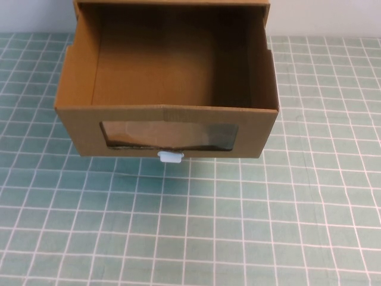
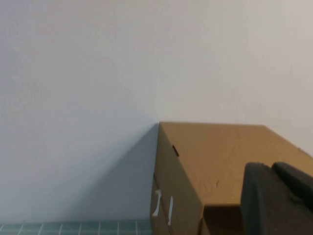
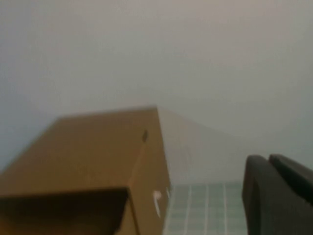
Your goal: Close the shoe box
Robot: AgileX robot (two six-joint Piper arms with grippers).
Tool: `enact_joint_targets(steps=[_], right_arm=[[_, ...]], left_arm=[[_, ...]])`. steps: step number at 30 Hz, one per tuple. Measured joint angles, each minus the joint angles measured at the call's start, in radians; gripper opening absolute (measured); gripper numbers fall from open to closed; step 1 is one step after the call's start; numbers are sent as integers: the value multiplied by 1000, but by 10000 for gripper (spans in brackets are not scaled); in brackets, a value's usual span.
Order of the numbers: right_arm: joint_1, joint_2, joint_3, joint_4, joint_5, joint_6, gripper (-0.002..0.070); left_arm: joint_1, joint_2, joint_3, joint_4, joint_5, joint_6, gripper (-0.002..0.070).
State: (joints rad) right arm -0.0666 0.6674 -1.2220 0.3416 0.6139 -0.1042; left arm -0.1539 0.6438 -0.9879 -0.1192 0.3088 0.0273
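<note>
The shoe box [image 1: 77,128] is a brown cardboard drawer-style box at the far middle of the table in the high view. Its drawer is pulled out toward me and is open and empty inside. Its front has a clear window [image 1: 169,136] with a small white pull tab [image 1: 170,157] below it. Neither gripper shows in the high view. In the left wrist view, my left gripper [image 2: 271,166] is shut, apart from the box [image 2: 220,152]. In the right wrist view, my right gripper [image 3: 268,157] is shut, beside the box [image 3: 88,152].
A green mat with a white grid [image 1: 238,226] covers the table in front of and around the box. A plain pale wall [image 2: 122,58] stands behind the box.
</note>
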Motion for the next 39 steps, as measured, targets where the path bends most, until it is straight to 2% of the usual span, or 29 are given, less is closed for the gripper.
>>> enact_joint_targets(steps=[5,11,14,18,23,28,34,39], right_arm=[[0,164,-4,-61,96,-47,-14],[0,228,-4,-6,110,-66,-14],[4,256,-4,59,124,-109,-14],[68,316,-5,76,178,-333,-14],[188,424,-55,76,312,-525,-14],[354,505,-132,76,386,-647,-14],[614,589,-150,31,381,-663,-14],[840,660,-150,-189,316,-518,-14]], left_arm=[[0,138,-5,-5,-32,8,-5],[0,244,-26,-64,-38,16,-5],[0,328,-96,-68,46,62,-5],[0,462,-249,-96,207,198,-5],[0,656,-512,-267,410,426,-5],[0,852,-715,-446,549,570,-5],[0,1070,-907,-548,662,596,-5],[0,1198,-1015,-583,706,599,-5]])
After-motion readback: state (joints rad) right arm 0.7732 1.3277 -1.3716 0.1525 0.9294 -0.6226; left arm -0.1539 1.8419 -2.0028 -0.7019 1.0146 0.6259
